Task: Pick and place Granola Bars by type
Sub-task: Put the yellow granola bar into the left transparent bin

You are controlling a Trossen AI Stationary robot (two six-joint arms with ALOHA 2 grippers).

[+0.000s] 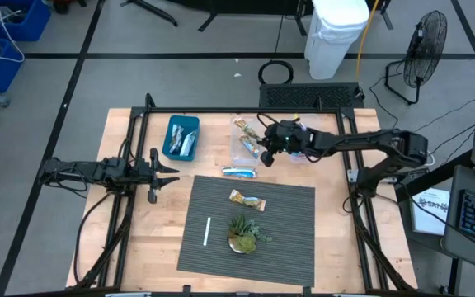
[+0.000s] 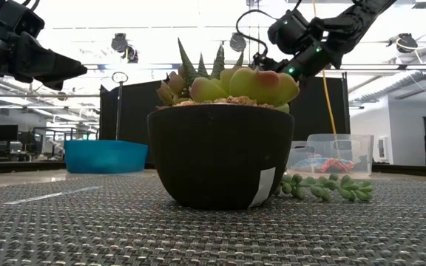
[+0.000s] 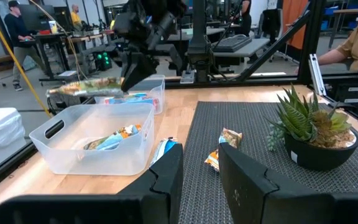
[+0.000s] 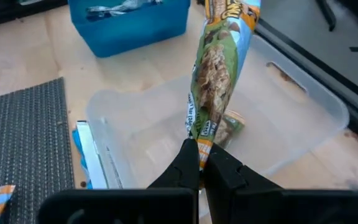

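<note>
Plant (image 1: 243, 233) on mat (image 1: 291, 247) (2 bars (image 1: 246, 200) behind).

A light wooden table (image 1: 130, 239) carries a dark ribbed rectangular mat (image 1: 287, 239) on its near middle. Beyond the mat, a blue plastic bin (image 1: 170, 142) sits far left, a clear plastic bin (image 1: 239, 153) right of it, and a silvery-blue wrapped bar (image 1: 239, 172) lies between mat and clear bin.
</note>
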